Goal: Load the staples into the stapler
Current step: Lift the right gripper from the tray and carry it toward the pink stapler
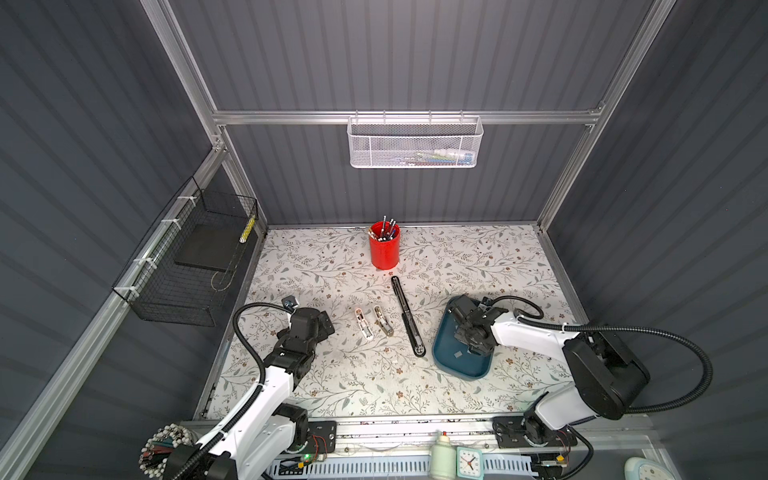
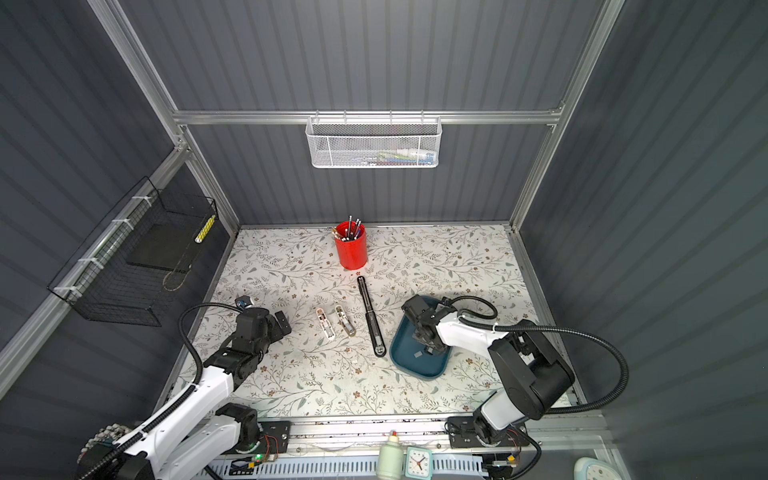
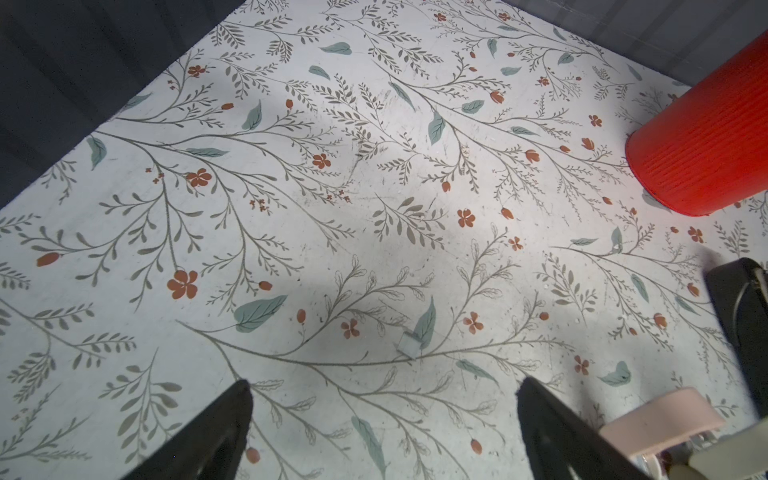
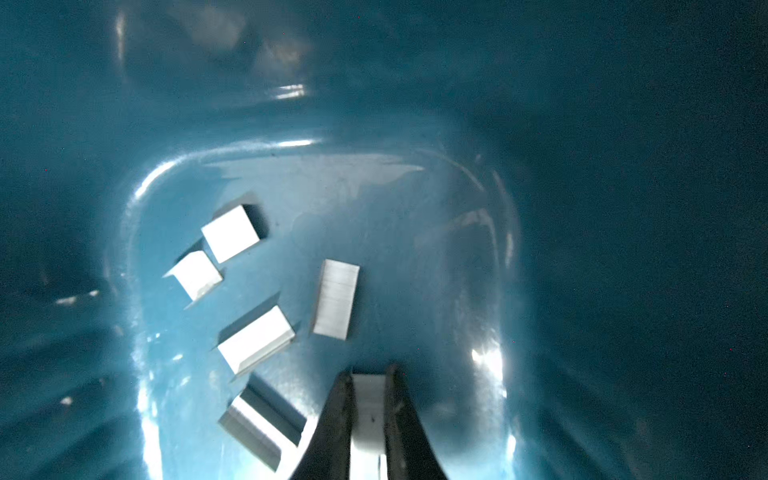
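Note:
A long black stapler (image 1: 409, 318) lies opened flat mid-table, with two small opened staplers (image 1: 372, 325) to its left. Several pale staples strips (image 4: 336, 297) lie loose in the blue tray (image 1: 446, 353), whose wall (image 4: 582, 249) fills the right wrist view. My right gripper (image 4: 369, 374) reaches down into the tray (image 2: 405, 353), shut on one staples strip (image 4: 368, 399) that stands between its fingers. My left gripper (image 1: 322, 322) hovers open over bare table left of the small staplers; in the left wrist view a small pale strip (image 3: 409, 345) lies just beyond its open fingertips (image 3: 384, 386).
A red pen cup (image 1: 384, 247) stands behind the black stapler. A white mesh basket (image 1: 415, 143) hangs on the back wall and a black wire basket (image 1: 187, 266) on the left wall. A bottle (image 1: 442, 457) and a clock (image 1: 469, 461) sit at the front edge.

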`<state>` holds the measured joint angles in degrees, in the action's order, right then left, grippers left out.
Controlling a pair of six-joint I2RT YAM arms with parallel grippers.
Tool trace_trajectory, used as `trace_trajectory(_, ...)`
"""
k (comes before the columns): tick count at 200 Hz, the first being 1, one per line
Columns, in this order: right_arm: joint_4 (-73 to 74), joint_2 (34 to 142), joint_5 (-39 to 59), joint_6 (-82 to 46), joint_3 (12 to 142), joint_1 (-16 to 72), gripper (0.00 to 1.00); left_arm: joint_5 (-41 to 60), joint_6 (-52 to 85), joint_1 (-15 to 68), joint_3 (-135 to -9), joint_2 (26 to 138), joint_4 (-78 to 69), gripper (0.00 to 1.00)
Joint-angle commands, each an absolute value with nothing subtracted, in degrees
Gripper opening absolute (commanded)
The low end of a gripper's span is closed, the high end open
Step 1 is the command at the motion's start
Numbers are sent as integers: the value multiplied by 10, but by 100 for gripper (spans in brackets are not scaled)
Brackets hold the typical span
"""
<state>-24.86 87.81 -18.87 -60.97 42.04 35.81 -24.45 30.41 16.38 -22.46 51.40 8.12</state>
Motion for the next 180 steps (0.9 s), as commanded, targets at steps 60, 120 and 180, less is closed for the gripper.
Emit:
trace_trajectory(60,-301,840,-200,-558,445,369,13,-237,296,159,-240,514,72,100)
trace_trajectory(120,-321,744,-270,-470,504,427,14,-235,303,159,-246,526,74,100)
trace_trajectory(180,-136,739,-273,-318,517,525,12,-210,312,158,-253,533,72,100)
